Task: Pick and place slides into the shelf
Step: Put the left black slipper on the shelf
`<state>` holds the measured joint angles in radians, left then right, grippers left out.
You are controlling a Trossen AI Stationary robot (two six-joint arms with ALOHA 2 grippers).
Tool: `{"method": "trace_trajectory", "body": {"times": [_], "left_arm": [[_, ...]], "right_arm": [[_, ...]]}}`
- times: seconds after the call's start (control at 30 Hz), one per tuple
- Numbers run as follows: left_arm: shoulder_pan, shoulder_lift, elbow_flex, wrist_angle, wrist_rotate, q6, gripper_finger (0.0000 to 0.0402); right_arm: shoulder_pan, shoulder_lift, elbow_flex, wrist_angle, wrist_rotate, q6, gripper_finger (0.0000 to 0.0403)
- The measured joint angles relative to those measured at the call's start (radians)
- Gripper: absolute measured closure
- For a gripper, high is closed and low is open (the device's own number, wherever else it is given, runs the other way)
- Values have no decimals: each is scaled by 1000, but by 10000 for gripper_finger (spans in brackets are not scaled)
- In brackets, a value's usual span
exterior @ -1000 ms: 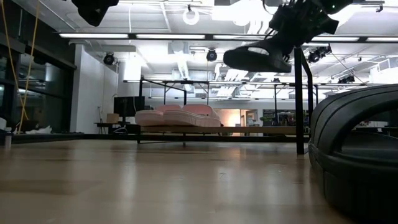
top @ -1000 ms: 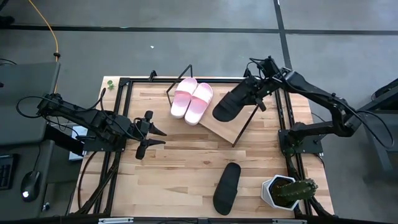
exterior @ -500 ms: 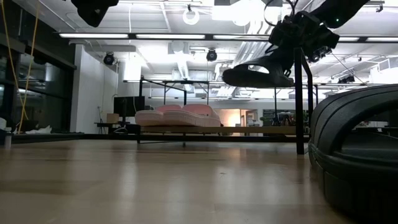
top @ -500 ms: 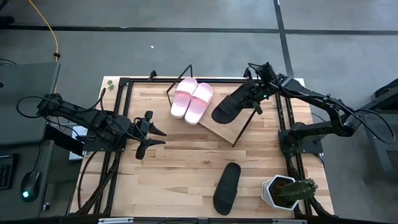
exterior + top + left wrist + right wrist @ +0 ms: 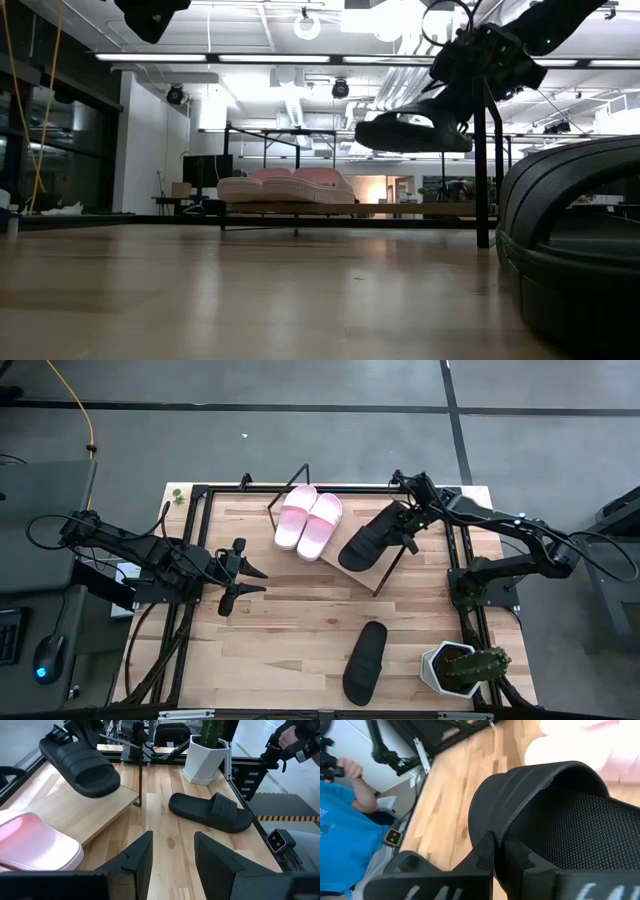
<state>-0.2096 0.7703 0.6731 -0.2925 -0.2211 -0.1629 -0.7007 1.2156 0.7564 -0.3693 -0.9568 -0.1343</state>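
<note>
**Over the shelf: carrying third slide in**

Above the shelf (image 5: 352, 563), right gripper (image 5: 411, 524) clamping black slide (image 5: 366, 538) by its strap, hovering beside the pink pair (image 5: 309, 519) to fill the free board. Idling at table's left, left gripper (image 5: 243, 572), fingers parted, empty. Lying on the table (image 5: 280, 640), last black slide (image 5: 365, 661).

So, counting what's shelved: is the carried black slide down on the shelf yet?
Not yet: the right gripper holds the black slide above the shelf.
</note>
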Motion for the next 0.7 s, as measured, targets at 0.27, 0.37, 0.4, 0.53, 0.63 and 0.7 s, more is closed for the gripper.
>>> {"method": "trace_trajectory", "body": {"times": [0.27, 0.37, 0.4, 0.53, 0.63, 0.7], "left_arm": [[0, 0, 0, 0, 0, 0, 273], [0, 0, 0, 0, -1, 0, 273], [0, 0, 0, 0, -1, 1, 273], [0, 0, 0, 0, -1, 1, 273], [0, 0, 0, 0, -1, 1, 273], [0, 0, 0, 0, -1, 1, 273]], "right_arm": [[2, 0, -8, -2, 32, 3, 403], [2, 0, -8, -2, 32, 3, 403], [2, 0, -8, -2, 32, 4, 403], [2, 0, -8, -4, 46, 37, 403], [2, 0, -8, -11, 66, 48, 403], [2, 0, -8, -15, 65, 52, 403]]}}
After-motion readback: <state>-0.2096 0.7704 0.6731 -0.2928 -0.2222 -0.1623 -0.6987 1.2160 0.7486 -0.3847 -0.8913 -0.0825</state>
